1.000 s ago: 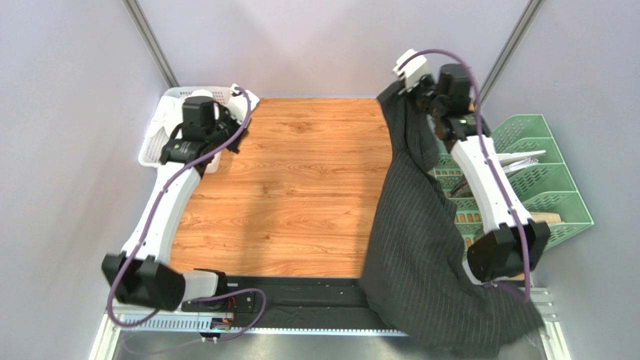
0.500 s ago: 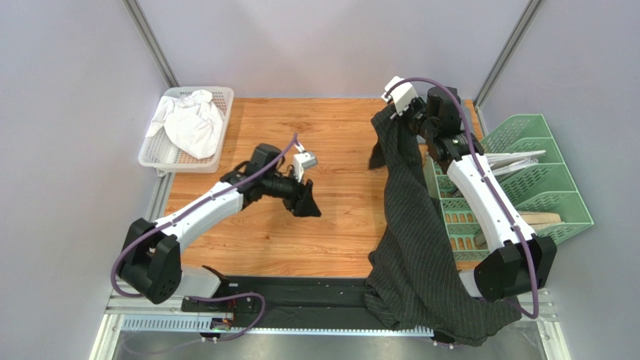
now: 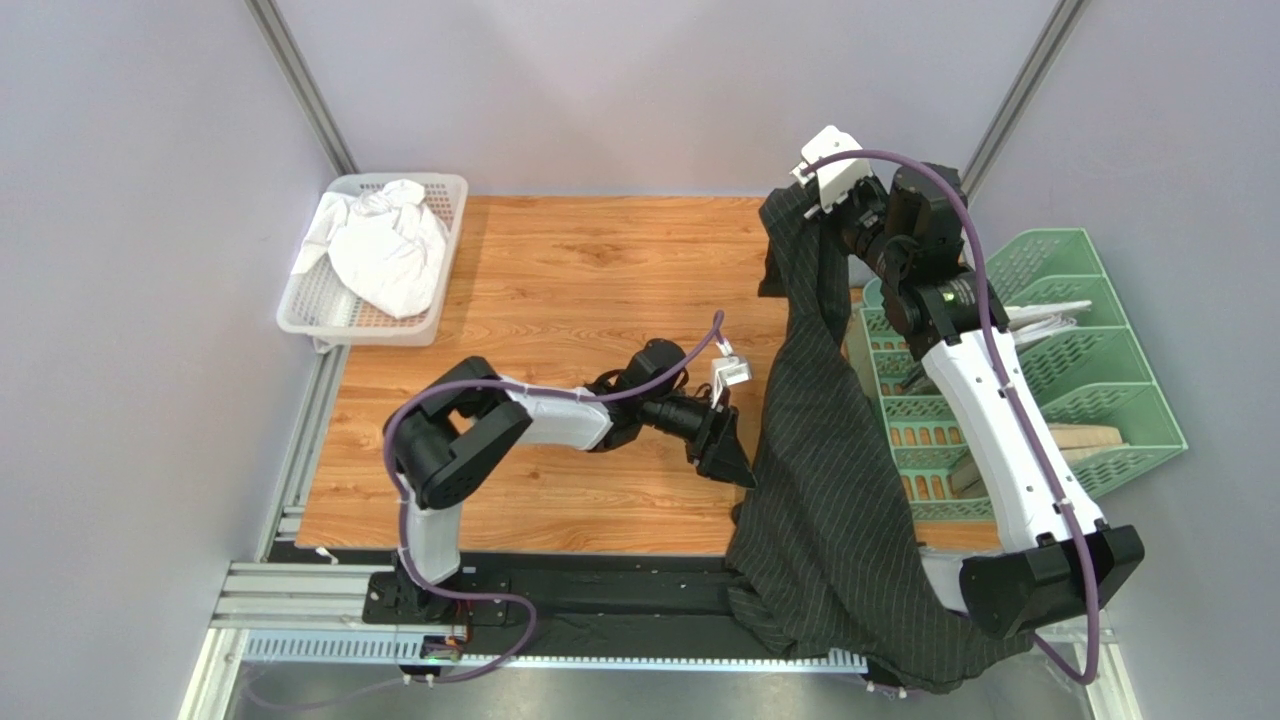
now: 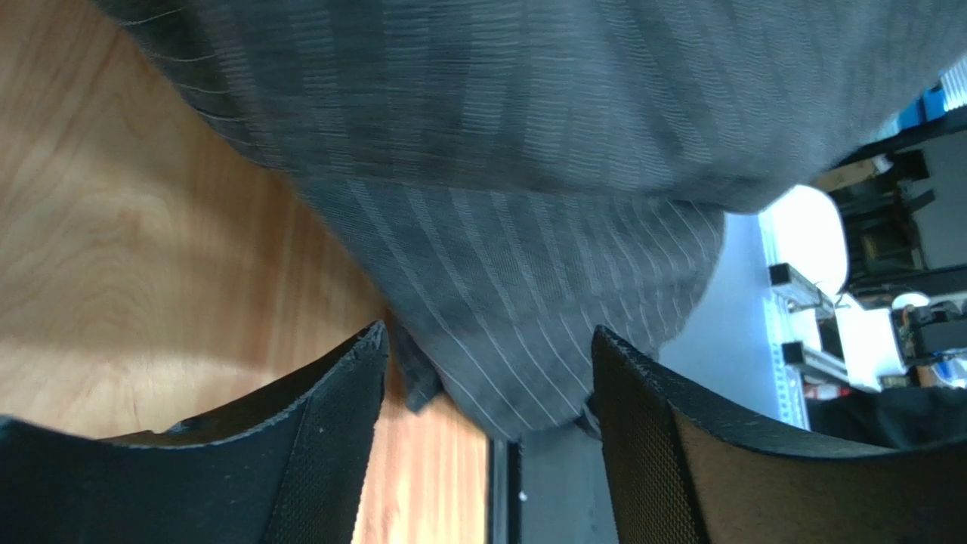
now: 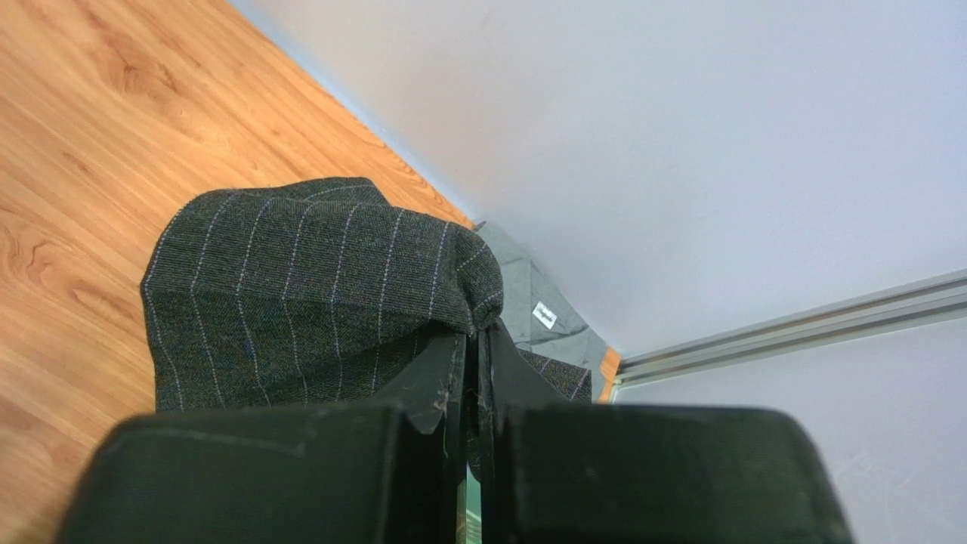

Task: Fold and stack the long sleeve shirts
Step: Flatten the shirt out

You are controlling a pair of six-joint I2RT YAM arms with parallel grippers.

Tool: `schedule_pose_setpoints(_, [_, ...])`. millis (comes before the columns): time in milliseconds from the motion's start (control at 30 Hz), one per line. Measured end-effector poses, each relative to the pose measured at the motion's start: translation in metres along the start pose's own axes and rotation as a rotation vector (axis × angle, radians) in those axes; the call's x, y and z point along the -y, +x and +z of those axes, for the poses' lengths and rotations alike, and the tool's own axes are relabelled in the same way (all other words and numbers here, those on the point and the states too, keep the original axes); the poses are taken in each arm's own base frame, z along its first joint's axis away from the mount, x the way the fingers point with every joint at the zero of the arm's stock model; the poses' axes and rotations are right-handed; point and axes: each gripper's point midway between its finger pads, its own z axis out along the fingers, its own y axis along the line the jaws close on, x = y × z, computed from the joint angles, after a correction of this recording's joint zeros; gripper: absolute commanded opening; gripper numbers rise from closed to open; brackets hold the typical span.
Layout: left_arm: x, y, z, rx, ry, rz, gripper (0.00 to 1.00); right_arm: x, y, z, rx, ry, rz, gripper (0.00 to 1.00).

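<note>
— Wooden table [image 3: 601,300], grey walls. Where's the pinstriped shirt [image 3: 827,495]?
— Hanging along the right edge, its top pinched tight in the right gripper [image 5: 471,340] above the far right corner.
— The left gripper [image 4: 488,340]?
— Spread wide, at the cloth's left edge.

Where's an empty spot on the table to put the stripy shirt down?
The far middle of the table is bare wood, between the white basket and the hanging black pinstriped shirt. The right edge is crowded: shirt, right arm and green rack.
</note>
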Motion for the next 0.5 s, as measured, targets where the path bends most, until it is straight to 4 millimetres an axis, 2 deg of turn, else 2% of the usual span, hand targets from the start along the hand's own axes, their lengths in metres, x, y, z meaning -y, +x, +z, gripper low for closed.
schedule_pose_setpoints(133, [-0.011, 0.004, 0.012, 0.016, 0.043, -0.033, 0.76, 0.006, -0.009, -0.004, 0.017, 0.013, 0.001, 0.00])
schedule_pose_setpoints(233, [-0.010, 0.005, 0.020, 0.025, 0.085, -0.039, 0.73, 0.009, -0.012, -0.005, 0.021, 0.020, 0.000, 0.00])
schedule_pose_setpoints(333, [-0.001, 0.009, 0.029, 0.022, 0.131, -0.040, 0.57, 0.011, -0.013, -0.006, 0.022, 0.025, -0.001, 0.00])
schedule_pose_setpoints(367, [0.004, 0.009, 0.031, 0.024, 0.149, -0.043, 0.42, 0.011, -0.014, -0.006, 0.022, 0.027, -0.001, 0.00])
schedule_pose_setpoints(433, [0.010, 0.007, 0.032, 0.030, 0.174, -0.049, 0.26, 0.012, -0.015, -0.007, 0.024, 0.031, -0.001, 0.00])
schedule_pose_setpoints(467, [0.014, 0.007, 0.032, 0.033, 0.184, -0.050, 0.05, 0.014, -0.016, -0.007, 0.024, 0.035, -0.001, 0.00])
schedule_pose_setpoints(500, [0.016, 0.008, 0.030, 0.034, 0.187, -0.055, 0.00, 0.014, -0.016, -0.008, 0.023, 0.037, -0.001, 0.00])
